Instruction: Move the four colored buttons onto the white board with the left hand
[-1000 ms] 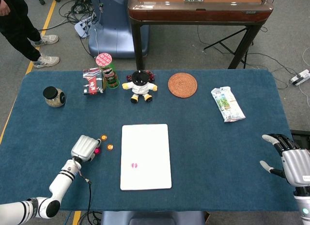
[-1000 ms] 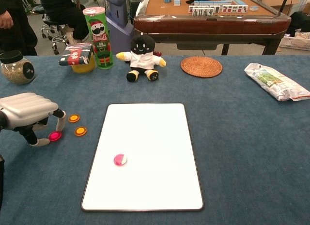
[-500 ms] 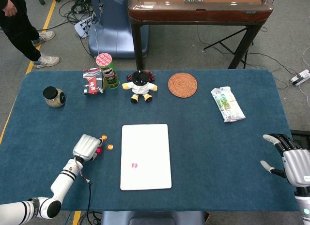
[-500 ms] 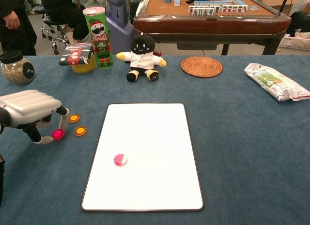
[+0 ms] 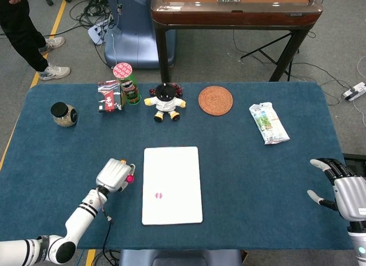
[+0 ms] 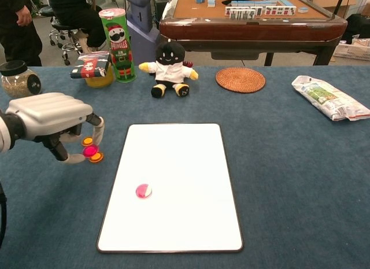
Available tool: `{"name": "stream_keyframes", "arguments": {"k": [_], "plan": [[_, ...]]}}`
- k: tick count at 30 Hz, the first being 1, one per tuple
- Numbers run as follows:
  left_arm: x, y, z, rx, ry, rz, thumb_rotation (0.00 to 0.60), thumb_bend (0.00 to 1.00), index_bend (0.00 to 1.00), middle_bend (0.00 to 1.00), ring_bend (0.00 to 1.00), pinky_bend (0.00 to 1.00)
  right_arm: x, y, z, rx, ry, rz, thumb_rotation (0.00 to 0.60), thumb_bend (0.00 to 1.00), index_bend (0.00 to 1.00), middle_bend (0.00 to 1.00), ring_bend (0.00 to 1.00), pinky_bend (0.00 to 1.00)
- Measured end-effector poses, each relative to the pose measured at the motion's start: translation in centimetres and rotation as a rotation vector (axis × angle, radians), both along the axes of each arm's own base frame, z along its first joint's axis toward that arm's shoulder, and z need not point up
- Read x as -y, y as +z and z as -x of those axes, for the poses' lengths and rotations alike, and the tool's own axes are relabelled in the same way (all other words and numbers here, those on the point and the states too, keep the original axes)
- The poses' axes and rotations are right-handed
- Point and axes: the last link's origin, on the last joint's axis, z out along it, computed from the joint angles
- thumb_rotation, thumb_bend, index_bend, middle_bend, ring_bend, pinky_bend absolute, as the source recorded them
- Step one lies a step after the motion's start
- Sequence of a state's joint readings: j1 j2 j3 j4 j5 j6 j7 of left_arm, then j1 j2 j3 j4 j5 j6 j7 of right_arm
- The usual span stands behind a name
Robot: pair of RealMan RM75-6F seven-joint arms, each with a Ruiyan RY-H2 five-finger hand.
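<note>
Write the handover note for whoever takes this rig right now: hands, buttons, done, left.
Left hand: pinches the magenta button, lifted, just left of the white board.
Right hand: open, holds nothing, at the table's right edge.
Done: one pink button lies on the board.
Left: set the magenta one on the board, then fetch the two orange buttons, partly hidden behind the left hand, on the cloth left of the board.

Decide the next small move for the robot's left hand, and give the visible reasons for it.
Probably carry it rightward over the flat white board and set its load down. The left hand pinches a round pink button just left of the board's edge; two round orange buttons remain on the blue cloth beneath.
</note>
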State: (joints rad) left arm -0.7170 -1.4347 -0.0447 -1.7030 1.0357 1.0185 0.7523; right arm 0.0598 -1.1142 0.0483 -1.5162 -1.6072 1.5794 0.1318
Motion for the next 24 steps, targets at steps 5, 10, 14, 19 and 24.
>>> {"name": "stream_keyframes", "arguments": {"k": [5, 10, 14, 19, 24], "plan": [[0.1, -0.6, -2.8, 0.006, -0.048, 0.009, 0.600, 0.32, 0.60, 1.00, 1.00, 1.00, 0.0, 0.2, 0.1, 0.006, -0.001, 0.004, 0.600, 0.00, 0.25, 0.26, 0.20, 0.35], [0.3, -1.8, -4.5, -0.004, -0.065, 0.024, 0.600, 0.32, 0.60, 1.00, 1.00, 1.00, -0.1, 0.4, 0.1, 0.013, 0.000, 0.007, 0.600, 0.00, 0.25, 0.26, 0.20, 0.35], [0.3, -2.8, -4.9, -0.002, -0.046, 0.033, 0.600, 0.32, 0.59, 1.00, 1.00, 1.00, -0.1, 0.6, 0.2, 0.016, 0.002, 0.009, 0.600, 0.00, 0.25, 0.26, 0.20, 0.35], [0.0, -3.6, -5.4, 0.002, -0.029, 0.037, 0.600, 0.32, 0.59, 1.00, 1.00, 1.00, -0.1, 0.6, 0.2, 0.016, 0.002, 0.008, 0.600, 0.00, 0.25, 0.26, 0.20, 0.35], [-0.3, -3.9, -5.5, 0.001, -0.010, 0.035, 0.600, 0.32, 0.59, 1.00, 1.00, 1.00, -0.1, 0.6, 0.2, 0.018, 0.002, 0.011, 0.600, 0.00, 0.25, 0.26, 0.20, 0.35]]}}
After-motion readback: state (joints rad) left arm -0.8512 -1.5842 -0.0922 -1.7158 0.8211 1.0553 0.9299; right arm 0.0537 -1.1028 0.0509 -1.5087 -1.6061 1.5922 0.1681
